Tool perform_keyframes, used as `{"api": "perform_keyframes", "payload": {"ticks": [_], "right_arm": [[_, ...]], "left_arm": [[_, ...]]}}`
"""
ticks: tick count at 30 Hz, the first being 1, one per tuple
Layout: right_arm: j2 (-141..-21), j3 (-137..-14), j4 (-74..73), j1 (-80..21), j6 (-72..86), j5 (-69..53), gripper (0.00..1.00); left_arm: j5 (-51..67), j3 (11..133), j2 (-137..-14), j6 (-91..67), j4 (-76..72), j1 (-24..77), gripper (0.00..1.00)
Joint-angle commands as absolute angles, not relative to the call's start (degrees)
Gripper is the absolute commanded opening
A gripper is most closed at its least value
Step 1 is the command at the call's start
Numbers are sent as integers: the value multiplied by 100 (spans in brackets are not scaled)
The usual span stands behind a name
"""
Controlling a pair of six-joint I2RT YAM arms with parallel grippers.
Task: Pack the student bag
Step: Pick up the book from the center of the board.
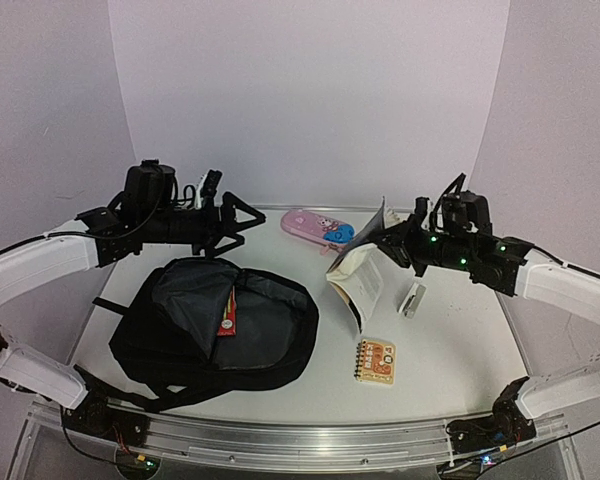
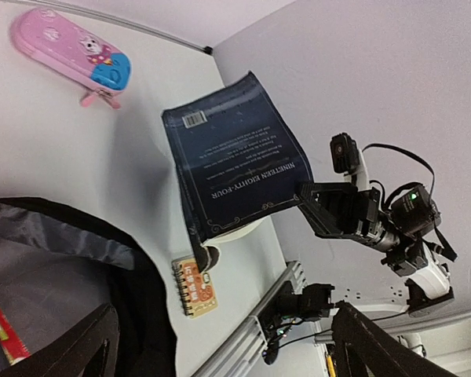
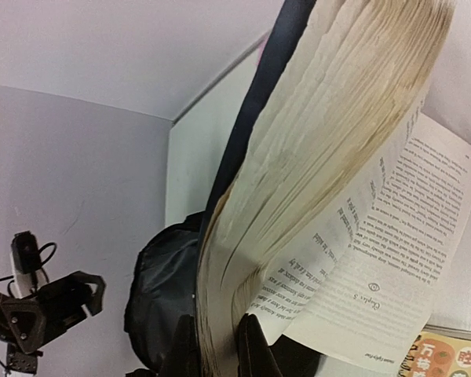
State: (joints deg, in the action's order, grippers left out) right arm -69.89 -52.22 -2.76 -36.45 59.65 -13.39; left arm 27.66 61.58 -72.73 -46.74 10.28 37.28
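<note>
Count on the white table [image 1: 460, 350]: one backpack [image 1: 215, 330], one book [image 1: 365, 278], one pencil case [image 1: 318, 227], one notepad [image 1: 375, 360], one small grey block [image 1: 412, 298] of a kind I cannot make out.

Backpack: soft black fabric, lying flat left of centre, mouth unzipped, grey lining showing, one red flat packet [image 1: 228, 312] at the opening.

Book: dark-blue paperback cover, yellowed pages fanned, tilted up at centre right. The right claw [image 1: 395, 243] is clamped on it.

The left claw [image 1: 248, 222] is spread apart, holding nothing, above the backpack's far edge.

Pencil case: pink, rounded, blue cartoon patch.

Notepad: orange cover, wire-bound.
</note>
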Motion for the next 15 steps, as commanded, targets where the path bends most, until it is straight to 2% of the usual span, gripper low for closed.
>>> {"api": "perform_keyframes", "payload": {"ticks": [1, 7, 15], "right_arm": [[-6850, -6120, 1289, -3922, 5551, -1736, 0], [-7268, -6704, 1664, -4353, 5304, -1799, 0], [-7870, -6974, 2405, -4932, 5441, -1803, 0]], "left_arm": [[3185, 6398, -7728, -5384, -231, 3898, 94], [3252, 6342, -8147, -5977, -473, 3927, 94], [3499, 5873, -8364, -7105, -1921, 3939, 96]]}}
